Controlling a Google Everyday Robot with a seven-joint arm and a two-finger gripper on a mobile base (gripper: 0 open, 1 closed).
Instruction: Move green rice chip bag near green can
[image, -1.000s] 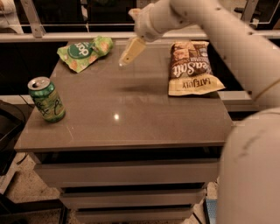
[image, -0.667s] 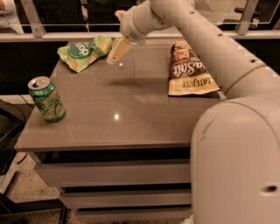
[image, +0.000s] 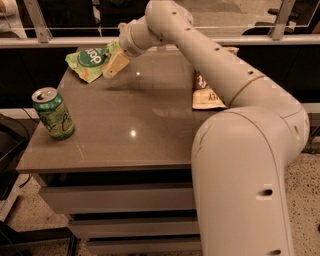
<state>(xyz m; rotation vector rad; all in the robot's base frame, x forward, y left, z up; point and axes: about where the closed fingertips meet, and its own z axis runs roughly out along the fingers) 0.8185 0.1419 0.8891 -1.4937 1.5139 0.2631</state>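
One reach in hand: the gripper (image: 114, 65), its claw open, hangs at the green rice chip bag (image: 89, 61) on the table's (image: 150, 125) far-left corner, and next probably must close on it.

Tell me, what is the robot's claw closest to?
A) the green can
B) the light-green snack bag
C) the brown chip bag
B: the gripper hangs at the far side of the table, right beside the green rice chip bag; the green can stands well apart near the front, and the brown chip bag lies partly behind the arm.
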